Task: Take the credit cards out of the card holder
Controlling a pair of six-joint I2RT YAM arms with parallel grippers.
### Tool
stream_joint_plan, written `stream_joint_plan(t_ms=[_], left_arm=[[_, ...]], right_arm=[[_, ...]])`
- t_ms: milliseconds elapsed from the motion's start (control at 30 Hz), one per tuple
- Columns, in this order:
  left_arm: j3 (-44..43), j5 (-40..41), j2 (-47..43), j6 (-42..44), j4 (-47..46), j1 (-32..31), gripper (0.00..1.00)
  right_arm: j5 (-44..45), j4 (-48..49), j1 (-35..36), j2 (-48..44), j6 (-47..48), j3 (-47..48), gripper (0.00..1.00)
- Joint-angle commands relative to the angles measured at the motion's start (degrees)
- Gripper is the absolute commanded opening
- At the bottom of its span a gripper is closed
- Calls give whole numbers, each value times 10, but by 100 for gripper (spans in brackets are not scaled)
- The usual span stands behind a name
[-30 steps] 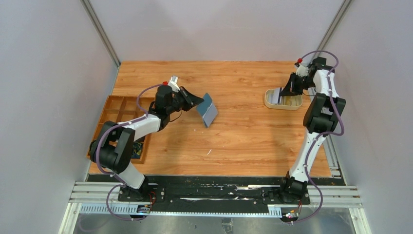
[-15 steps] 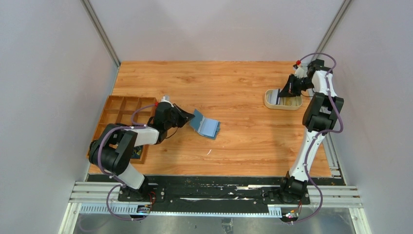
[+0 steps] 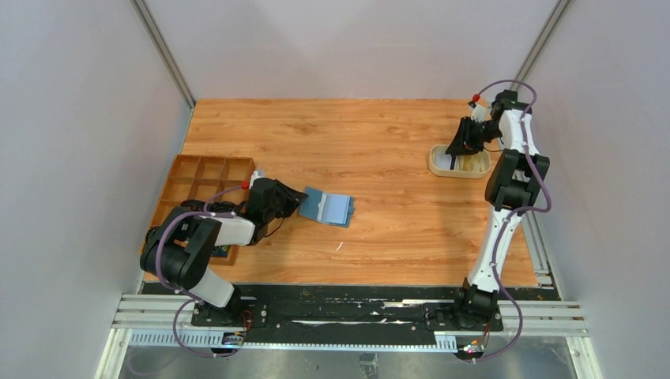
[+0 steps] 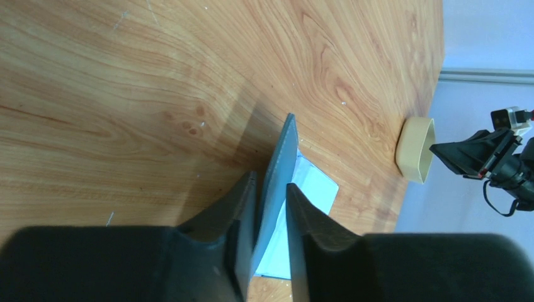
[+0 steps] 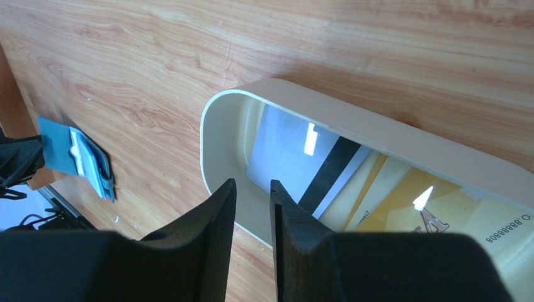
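You are at the letting-go step on both sides, as I judge it. The card holder (image 3: 330, 208) lies opened out on the counter (image 3: 379, 142), left of centre. Its long axis runs across the counter, side to side, with the darker flap toward the left jaws and the paler panel pointing to the middle. That darker flap sits edge-on between the left jaws; you cannot tell whether they pinch it or only flank it. Spread them fully before you draw back, and retreat along the flap's own plane, so that neither jaw drags the holder sideways. The right jaws hang just over the cream dish (image 5: 378, 135) at the far right, parted by a narrow gap and grasping nothing. A whitish card (image 5: 283, 151) with a black stripe and a yellow card (image 5: 403, 207) lie inside the dish, overlapping. Lift the right jaws straight up so the tips clear the rim. Whether another card is left in the holder's pockets cannot be made out, so check before you call it finished
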State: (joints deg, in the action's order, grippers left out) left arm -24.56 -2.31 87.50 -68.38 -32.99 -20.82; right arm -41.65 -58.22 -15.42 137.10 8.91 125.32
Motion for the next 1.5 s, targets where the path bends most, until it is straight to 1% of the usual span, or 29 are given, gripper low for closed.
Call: stream_joint_plan(t_ms=[0, 100, 167, 200, 233, 267, 333, 367, 433, 467, 500, 533, 567, 600, 633, 733, 867, 933, 1100, 1267, 1367, 1467], left_arm=[[0, 44, -18, 11, 1, -4, 38], [-34, 59, -32, 58, 61, -3, 48], [-76, 73, -43, 110, 130, -3, 56], [-96, 83, -49, 135, 159, -3, 65], [-114, 94, -53, 159, 189, -2, 70], [-136, 106, -56, 183, 219, -2, 86], [-178, 123, -61, 227, 278, -1, 98], [-200, 129, -63, 250, 305, 0, 100], [-236, 141, -69, 295, 356, 1, 100], [-248, 136, -72, 319, 366, 2, 100], [-256, 122, -80, 344, 369, 4, 100], [-260, 96, -88, 365, 366, 8, 100], [-262, 74, -95, 378, 360, 16, 100], [-264, 53, -101, 388, 356, 25, 100], [-268, 34, -107, 393, 353, 35, 100], [-270, -13, -120, 407, 343, 65, 100], [-258, 5, -163, 436, 343, 85, 100], [-249, 20, -190, 451, 338, 85, 100], [-223, 43, -230, 457, 309, 86, 100], [-228, 40, -224, 458, 308, 86, 100], [-228, 40, -225, 458, 306, 86, 100], [-228, 42, -228, 459, 305, 86, 100]], right_arm=[[35, -38, 10, 6, 0, 30, 32], [36, -35, 14, -8, -10, 39, 32], [39, -19, 19, -32, -21, 39, 33], [41, -12, 21, -43, -27, 40, 34], [40, -2, 23, -57, -35, 40, 34], [41, 12, 24, -71, -45, 37, 35], [44, 50, 29, -108, -74, 18, 35], [47, 77, 32, -129, -94, 1, 35], [65, 141, 44, -179, -146, -48, 36], [76, 179, 53, -206, -175, -83, 36], [76, 228, 64, -237, -199, -126, 36], [80, 276, 87, -266, -218, -171, 39], [100, 314, 113, -296, -225, -230, 54], [135, 339, 141, -322, -221, -265, 64], [166, 360, 177, -347, -209, -291, 67], [233, 392, 254, -384, -207, -358, 69], [256, 483, 321, -443, -227, -461, 71], [270, 498, 354, -461, -234, -495, 76], [312, 463, 392, -482, -244, -516, 77], [274, 488, 394, -515, -234, -568, 77], [259, 488, 394, -520, -214, -580, 77], [259, 494, 394, -528, -201, -591, 84]])
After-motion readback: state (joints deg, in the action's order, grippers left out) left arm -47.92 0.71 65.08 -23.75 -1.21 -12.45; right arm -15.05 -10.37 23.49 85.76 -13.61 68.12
